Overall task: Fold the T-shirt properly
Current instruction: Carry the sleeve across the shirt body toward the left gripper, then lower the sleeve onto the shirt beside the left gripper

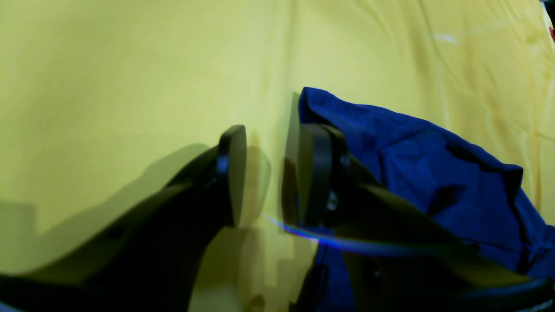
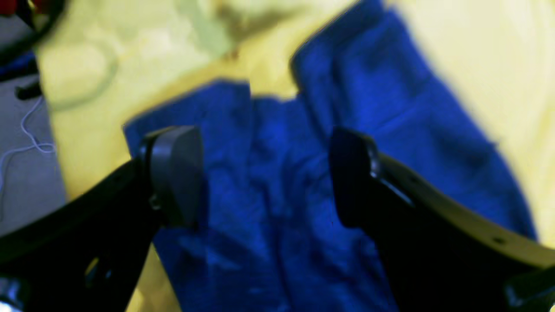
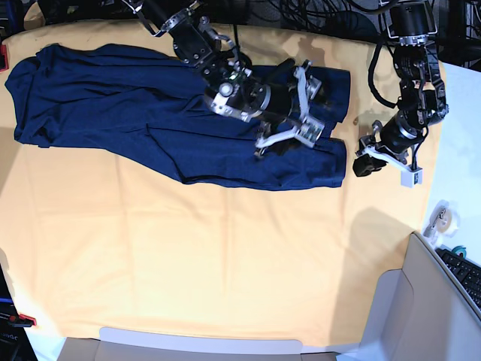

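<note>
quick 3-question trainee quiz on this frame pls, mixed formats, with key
1. True or false: the right pincer is clamped on the T-shirt.
2. Multiple choice: the left pincer is over
A. the middle of the T-shirt
B. the yellow cloth, just beside the shirt's edge
C. the keyboard
3. Fill in: in the base view the T-shirt lies spread across the ____ part of the yellow cloth.

Key
1. False. Its jaws stand wide apart above the fabric, nothing between them.
2. B. The wrist view shows yellow cloth between its jaws, the blue edge at one side.
3. Upper (far).
</note>
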